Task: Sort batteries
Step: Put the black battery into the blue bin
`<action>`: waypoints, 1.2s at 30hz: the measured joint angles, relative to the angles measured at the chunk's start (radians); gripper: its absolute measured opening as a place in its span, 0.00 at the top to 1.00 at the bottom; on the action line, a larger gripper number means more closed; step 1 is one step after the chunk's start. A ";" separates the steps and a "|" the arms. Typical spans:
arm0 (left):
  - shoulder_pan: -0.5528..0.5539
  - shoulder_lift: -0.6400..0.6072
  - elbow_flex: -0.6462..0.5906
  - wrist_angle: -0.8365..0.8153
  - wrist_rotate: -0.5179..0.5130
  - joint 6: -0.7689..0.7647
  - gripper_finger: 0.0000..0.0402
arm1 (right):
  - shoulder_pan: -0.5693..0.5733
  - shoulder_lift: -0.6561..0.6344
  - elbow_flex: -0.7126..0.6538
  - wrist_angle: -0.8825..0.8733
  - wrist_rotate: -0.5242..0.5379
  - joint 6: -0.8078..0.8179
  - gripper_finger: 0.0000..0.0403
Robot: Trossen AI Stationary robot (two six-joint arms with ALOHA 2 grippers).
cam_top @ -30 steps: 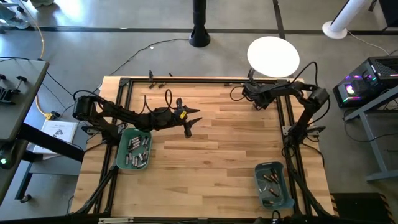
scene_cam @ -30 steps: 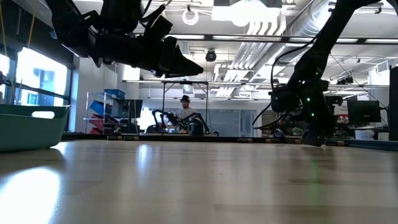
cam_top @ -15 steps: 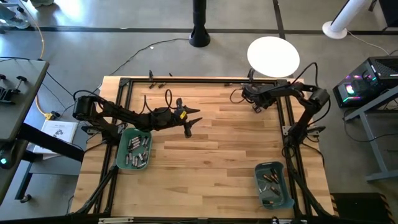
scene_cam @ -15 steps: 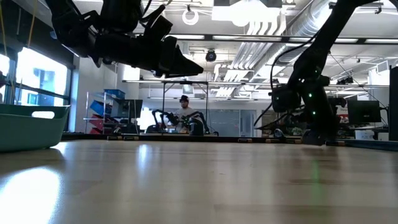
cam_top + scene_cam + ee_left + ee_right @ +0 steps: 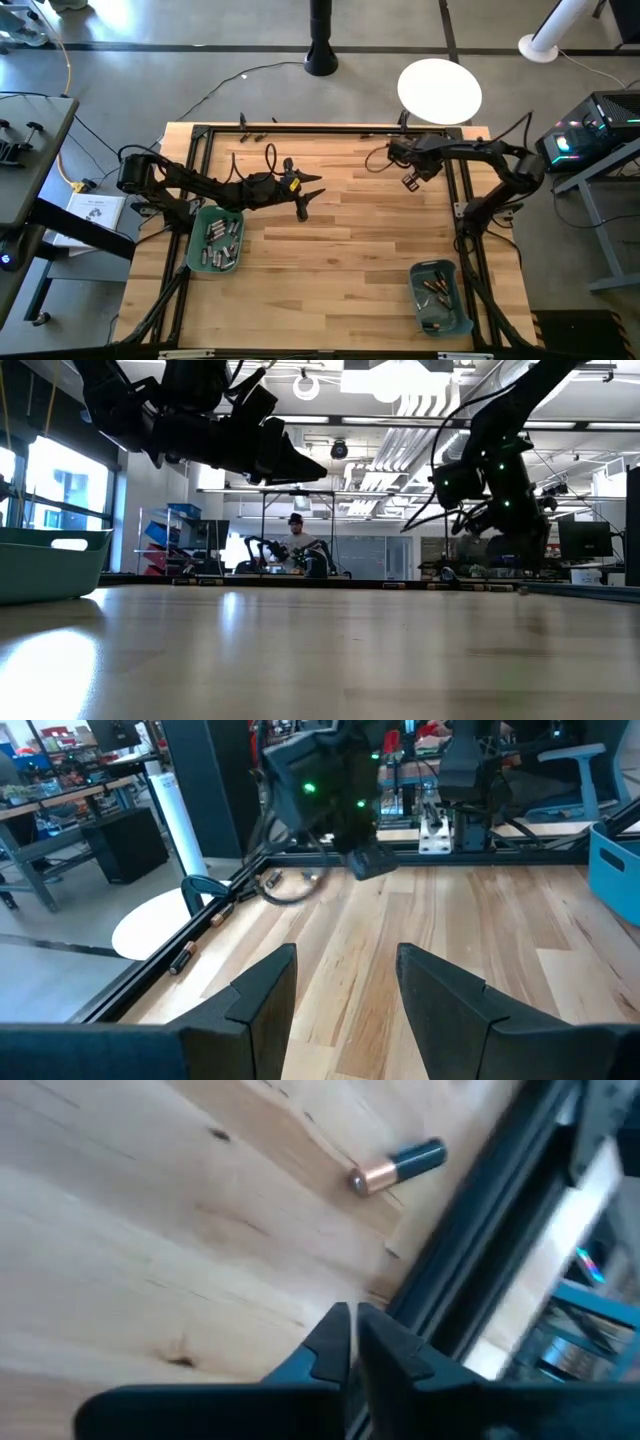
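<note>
high view: the table (image 5: 330,240) is pale wood with a black frame. the left gripper (image 5: 303,207) hangs over the middle-left of the table, just past the left bin (image 5: 192,252), a teal bin at the left edge with many batteries (image 5: 222,243) piled in it. the right gripper (image 5: 410,180) sits over the far right corner, close to the frame. the right bin (image 5: 460,312) stands at the near right edge with a few batteries in it. a white disc (image 5: 440,91) lies on the floor beyond the table. no writing can be read.

low view: the left gripper (image 5: 300,463) hangs above the table at upper left, and the wall of the left bin (image 5: 50,565) shows at the edge. the right arm (image 5: 495,480) hangs farther back on the right. a person (image 5: 297,538) sits in the room behind.

left wrist view: the left gripper (image 5: 345,990) has its two dark fingers (image 5: 265,988) standing apart with nothing between them. ahead, the right arm hovers over the far corner. several batteries lie just inside the frame rail.

right wrist view: the right gripper (image 5: 348,1330) has its fingers nearly pressed together, empty, with a thin gap. one battery (image 5: 396,1167), copper at one end and dark at the other, lies on the wood just beside the black rail (image 5: 480,1230), apart from the fingertips. its label cannot be read.
</note>
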 joint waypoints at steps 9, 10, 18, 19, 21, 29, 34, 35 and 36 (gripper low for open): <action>0.000 0.000 0.000 0.000 0.000 -0.010 0.58 | -0.136 -0.003 0.000 0.333 -0.189 -0.031 0.57; 0.000 0.000 0.000 0.000 0.000 -0.017 0.58 | -0.144 -0.003 0.000 0.360 -0.188 -0.009 0.52; 0.000 0.000 0.000 -0.001 0.000 -0.034 0.58 | -0.216 0.026 0.000 0.498 -0.156 0.171 0.37; 0.000 0.000 0.000 -0.001 0.000 -0.034 0.58 | -0.221 0.038 0.000 0.516 -0.155 0.185 0.37; 0.000 0.000 0.000 -0.001 0.000 -0.035 0.58 | -0.224 0.072 0.000 0.547 -0.154 0.223 0.38; -0.001 0.000 0.000 -0.001 0.000 -0.035 0.58 | -0.217 0.155 0.002 0.646 -0.090 0.315 0.45; -0.001 0.000 0.000 -0.001 0.016 -0.035 0.58 | -0.228 0.161 0.008 0.702 -0.076 0.342 0.48; -0.002 0.000 0.000 -0.001 0.017 -0.035 0.58 | -0.232 0.161 0.008 0.715 -0.076 0.350 0.48; -0.003 0.000 0.000 -0.001 0.019 -0.035 0.58 | -0.234 0.161 0.008 0.725 -0.075 0.357 0.48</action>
